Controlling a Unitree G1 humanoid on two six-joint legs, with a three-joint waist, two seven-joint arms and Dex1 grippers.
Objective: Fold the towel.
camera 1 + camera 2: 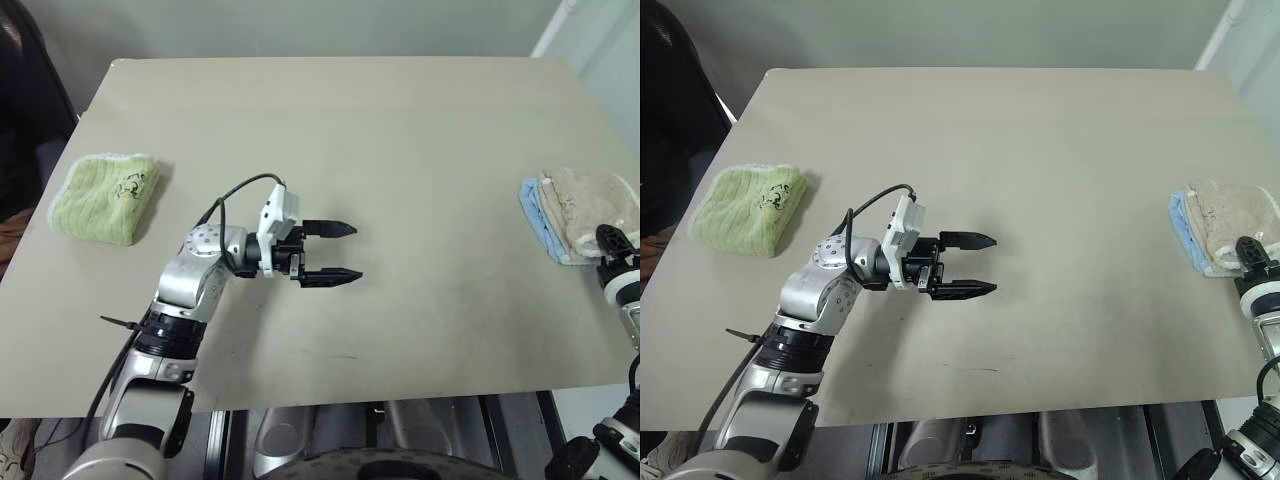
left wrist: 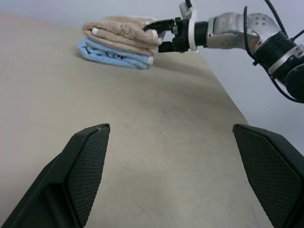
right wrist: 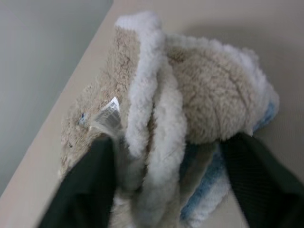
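Observation:
The towel (image 1: 590,205), beige with white edging and a small white tag (image 3: 108,114), lies folded on a folded light-blue towel (image 1: 535,215) at the table's right edge. My right gripper (image 2: 152,37) is at the beige towel's near end, open. Its fingers (image 3: 90,185) stand apart on either side of the bunched edge. My left gripper (image 1: 357,252) hovers open over the middle of the table, pointing right toward the stack, with nothing between its fingers.
A folded light-green towel (image 1: 105,195) lies near the left edge of the tan table (image 1: 380,130). The stack of two towels sits close to the table's right edge, with a pale wall beyond it.

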